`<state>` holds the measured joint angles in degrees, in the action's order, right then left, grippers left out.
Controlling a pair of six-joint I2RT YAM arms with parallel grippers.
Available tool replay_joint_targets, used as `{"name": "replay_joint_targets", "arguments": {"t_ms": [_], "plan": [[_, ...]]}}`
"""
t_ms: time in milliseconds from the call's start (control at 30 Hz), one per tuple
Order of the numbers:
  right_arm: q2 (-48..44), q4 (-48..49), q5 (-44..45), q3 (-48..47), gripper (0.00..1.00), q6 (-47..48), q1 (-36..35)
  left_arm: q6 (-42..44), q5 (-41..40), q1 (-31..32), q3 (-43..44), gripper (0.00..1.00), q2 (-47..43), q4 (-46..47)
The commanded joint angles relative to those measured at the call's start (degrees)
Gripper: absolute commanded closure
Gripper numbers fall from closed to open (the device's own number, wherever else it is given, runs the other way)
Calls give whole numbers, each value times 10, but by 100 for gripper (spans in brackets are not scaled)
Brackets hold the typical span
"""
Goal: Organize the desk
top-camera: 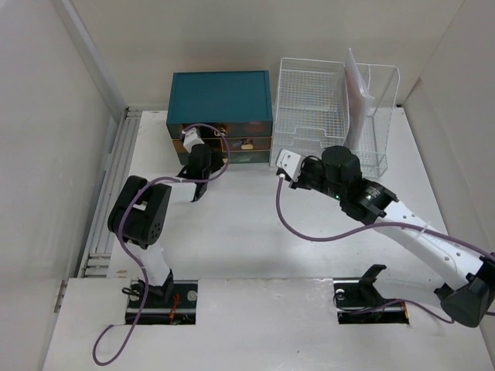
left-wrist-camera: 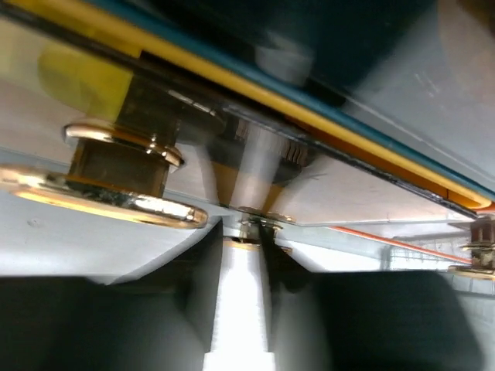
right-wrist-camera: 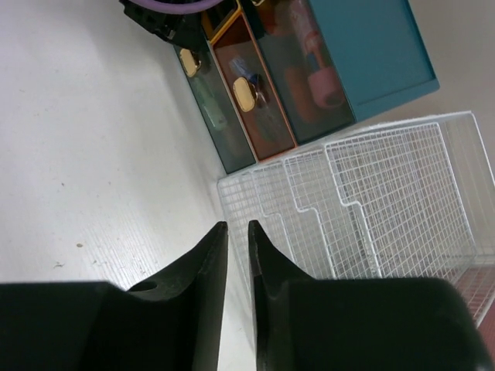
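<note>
The desk (top-camera: 232,247) is a flat white tabletop with a grey rail along its left edge. My left gripper (top-camera: 189,148) is pressed up to the front of the teal drawer cabinet (top-camera: 220,97). In the left wrist view my left gripper (left-wrist-camera: 259,232) is slightly open and empty, with a small gold drawer knob (left-wrist-camera: 261,219) beyond its fingertips; a larger gold handle (left-wrist-camera: 100,197) shows to its left. My right gripper (top-camera: 281,173) hovers over the desk by the front left corner of the white wire basket (top-camera: 313,100). My right gripper (right-wrist-camera: 237,226) has its jaws a narrow gap apart, with nothing between them.
The cabinet (right-wrist-camera: 371,46) has see-through drawers with gold handles and small items inside. The wire basket (right-wrist-camera: 387,193) stands right of it at the back, with a white sheet (top-camera: 360,81) upright in its right section. Purple cables trail from both arms.
</note>
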<state>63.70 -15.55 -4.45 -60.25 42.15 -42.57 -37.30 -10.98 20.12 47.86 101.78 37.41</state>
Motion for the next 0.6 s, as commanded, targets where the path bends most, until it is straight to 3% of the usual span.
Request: {"name": "replay_joint_targets", "arguments": {"t_ms": [0,33,133,300,433,567], "plan": [[-20,13,2,0,78,-18,6,7,3,-4,3,74,-25,10],[-20,13,8,0,75,-18,12,7,3,-4,-17,62,-36,16],[-25,13,26,-14,50,-30,19,7,-10,8,-75,29,-95,21],[-25,18,53,-46,0,-65,40,-11,-27,31,-172,6,-223,21],[-14,11,60,-97,0,-115,68,-11,-27,55,-212,1,-375,-24],[10,10,138,-137,0,-181,73,28,-34,81,-206,1,-505,-127]]}}
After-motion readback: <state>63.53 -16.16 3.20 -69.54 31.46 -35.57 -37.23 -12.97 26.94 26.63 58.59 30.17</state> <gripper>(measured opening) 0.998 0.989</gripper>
